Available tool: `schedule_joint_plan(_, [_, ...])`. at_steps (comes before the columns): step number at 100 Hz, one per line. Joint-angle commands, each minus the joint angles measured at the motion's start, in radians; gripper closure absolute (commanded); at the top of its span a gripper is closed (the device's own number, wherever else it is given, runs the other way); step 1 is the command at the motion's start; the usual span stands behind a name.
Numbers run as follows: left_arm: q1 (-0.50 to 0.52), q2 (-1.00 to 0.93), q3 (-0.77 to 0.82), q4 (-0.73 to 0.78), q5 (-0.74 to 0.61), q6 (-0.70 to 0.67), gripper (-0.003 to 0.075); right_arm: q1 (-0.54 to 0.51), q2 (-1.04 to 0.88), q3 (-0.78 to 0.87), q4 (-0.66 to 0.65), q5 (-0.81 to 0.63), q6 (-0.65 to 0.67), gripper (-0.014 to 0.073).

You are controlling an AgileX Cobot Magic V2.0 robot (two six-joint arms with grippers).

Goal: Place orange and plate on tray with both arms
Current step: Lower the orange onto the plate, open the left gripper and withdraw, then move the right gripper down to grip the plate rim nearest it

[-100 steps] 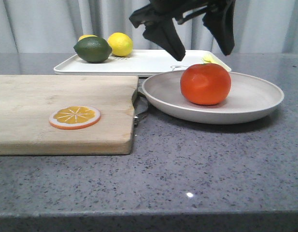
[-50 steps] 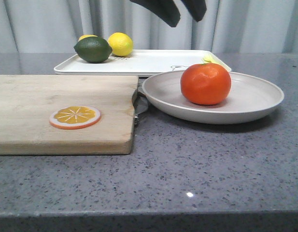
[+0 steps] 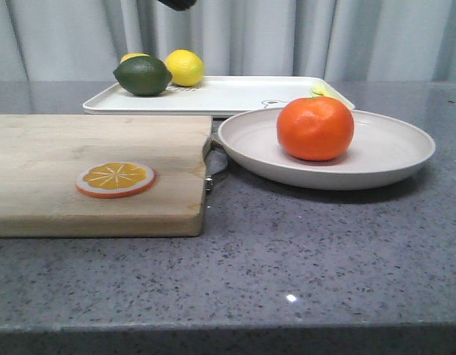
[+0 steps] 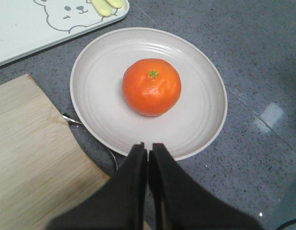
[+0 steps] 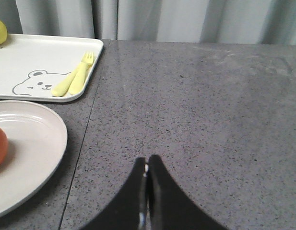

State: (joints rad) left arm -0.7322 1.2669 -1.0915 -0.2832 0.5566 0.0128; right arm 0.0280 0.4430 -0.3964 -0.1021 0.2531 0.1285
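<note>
sensibly, with the orange (image 4: 151, 87) resting on the plate (image 4: 195, 129), both closed, empty grippers, left gripper (image 4: 148, 149) and right gripper (image 5: 147, 165), should open, then lift the rim level toward the tray (image 3: 228, 95).

From the front we look low and level across the grey speckled stone counter (image 3: 287, 251). Our left wrist camera looks steeply down, close above the shallow round off-white plate (image 4: 100, 96). The right wrist camera faces forward, sharing that plate (image 5: 28, 158).
</note>
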Motion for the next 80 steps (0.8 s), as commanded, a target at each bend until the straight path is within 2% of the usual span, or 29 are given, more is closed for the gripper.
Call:
schedule_joint_plan(1, [-0.005,-0.096,0.023,-0.012,-0.079,-0.013,0.0741,-0.005,0.012,-0.036,-0.005,-0.058,-0.006,0.066])
schedule_joint_plan(48, [-0.005,-0.472,0.304,0.013,-0.154,-0.013,0.0741,0.06,0.058,-0.044,-0.005,0.017,-0.007,0.066])
schedule_joint_plan(65, [-0.005,-0.608,0.393,0.013,-0.154,-0.013,0.0741,0.075,0.129,-0.11,-0.005,0.071,-0.007,0.066])
schedule_joint_plan(80, [-0.005,-0.698,0.455,0.017,-0.157,-0.013,0.0741,0.075,0.22,-0.203,-0.005,0.182,-0.007,0.0659])
